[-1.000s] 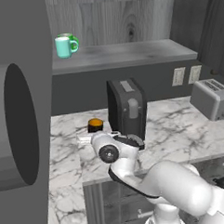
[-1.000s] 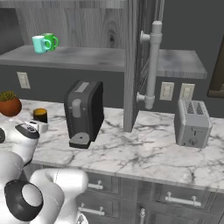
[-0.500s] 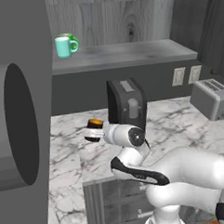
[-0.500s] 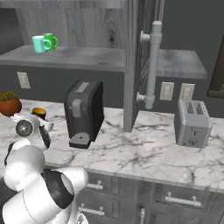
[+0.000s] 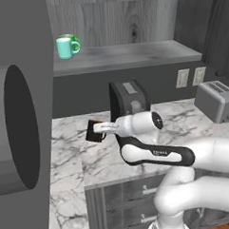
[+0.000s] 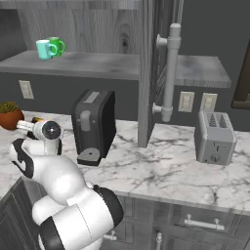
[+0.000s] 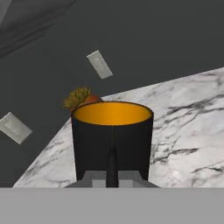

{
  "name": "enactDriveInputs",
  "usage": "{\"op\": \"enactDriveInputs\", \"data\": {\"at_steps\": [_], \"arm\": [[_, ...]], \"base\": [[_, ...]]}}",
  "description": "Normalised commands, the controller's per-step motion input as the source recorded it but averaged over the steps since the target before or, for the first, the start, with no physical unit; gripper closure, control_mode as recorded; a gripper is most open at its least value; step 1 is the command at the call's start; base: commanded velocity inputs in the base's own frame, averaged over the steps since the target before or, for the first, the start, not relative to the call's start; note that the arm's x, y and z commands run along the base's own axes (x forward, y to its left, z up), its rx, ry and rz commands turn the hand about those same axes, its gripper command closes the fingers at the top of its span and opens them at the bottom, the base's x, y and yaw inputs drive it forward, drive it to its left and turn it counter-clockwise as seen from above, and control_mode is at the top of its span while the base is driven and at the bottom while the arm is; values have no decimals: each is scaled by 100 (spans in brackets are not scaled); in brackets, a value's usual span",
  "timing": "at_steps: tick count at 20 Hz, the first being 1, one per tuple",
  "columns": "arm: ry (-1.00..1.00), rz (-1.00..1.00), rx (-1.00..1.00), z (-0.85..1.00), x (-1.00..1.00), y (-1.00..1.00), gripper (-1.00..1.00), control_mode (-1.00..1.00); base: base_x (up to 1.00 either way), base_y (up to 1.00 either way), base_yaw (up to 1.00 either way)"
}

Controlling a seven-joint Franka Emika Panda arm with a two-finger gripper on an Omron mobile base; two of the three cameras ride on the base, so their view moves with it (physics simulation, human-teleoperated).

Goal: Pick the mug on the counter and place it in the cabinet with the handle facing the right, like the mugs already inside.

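The black mug with its orange inside stands right in front of my hand on the white marble counter. Its loop handle faces me edge-on, and my gripper is shut on it. From the left base, the mug sits left of the coffee machine with the gripper reaching it from the right. In the right base view the wrist covers most of the mug. The open cabinet shelf runs above and holds a mint-teal mug and a green mug.
A black coffee machine stands just right of the mug. A potted plant sits behind it by the wall. A toaster is at the far right. The cabinet door with its tall handle hangs open over the counter.
My hand has swung up and left from the counter's front to the mug and has closed around its handle. The mug has shifted and tilted in my grip.
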Motion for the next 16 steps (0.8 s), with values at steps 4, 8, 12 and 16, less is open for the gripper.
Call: {"op": "enactDriveInputs", "data": {"at_steps": [4, 8, 12, 16], "arm": [[2, 16, 0, 62, -29, 0, 100, -100], [1, 14, 0, 69, -29, 0, 100, -100], [0, 11, -3, 62, -26, 0, 100, -100], [0, 10, -16, 42, -32, 0, 100, -100]], "base": [[0, 0, 0], [0, 0, 0], [0, 0, 0], [0, 0, 0]]}}
